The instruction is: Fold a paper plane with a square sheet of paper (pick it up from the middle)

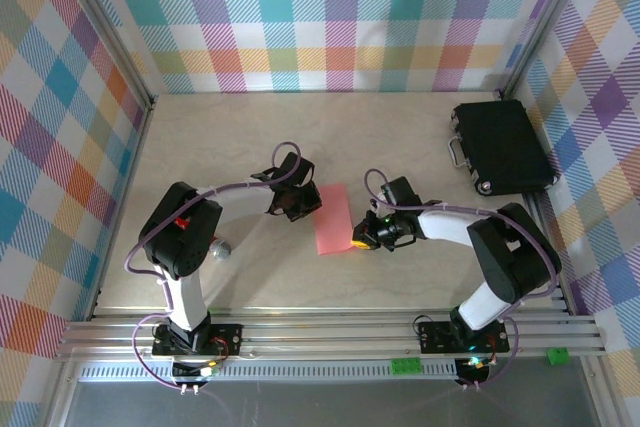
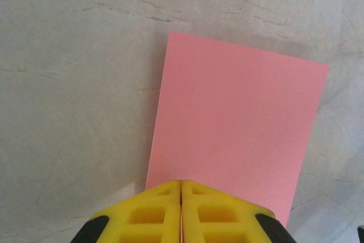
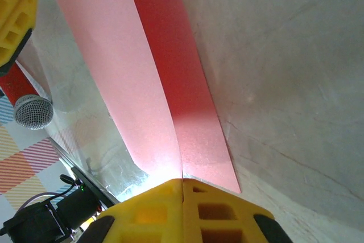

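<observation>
- Yellow fingertips [image 3: 153, 203] of the right gripper [image 3: 182, 185], at the bottom of the right wrist view, are pressed together with no gap. The paper [image 3: 131, 83] runs into their seam, so they grip its edge.
- From that pinch the paper rises toward the upper left. A pale pink face sits beside a darker shaded one, and the two meet along a line that ends at the fingers. That side is off the table [image 3: 284, 83].
- From above, the paper lies just below the middle of the frame as a narrow rectangle, so I judge it already folded once in half. It has no plane shape yet.
- Left gripper [image 2: 181, 189], at the bottom of its wrist view, is closed too, with its tips on the paper's near edge. The paper beyond lies flat. Whether it pinches a layer or only presses down, I cannot tell.
- From above, the grippers flank the paper: left at its upper-left edge, right at its lower-right.
- Step in hand, as I judge it: an early fold, with one side anchored and the other raised.
- Next move calls for carrying the raised edge over squarely, then pressing the crease. Thin paper may slip or buckle.
- Farther out, a red object [image 3: 14, 83] with a mesh tip sits at the left of the right wrist view. A black case [image 1: 503, 145] sits at the upper right of the top view, well apart.
</observation>
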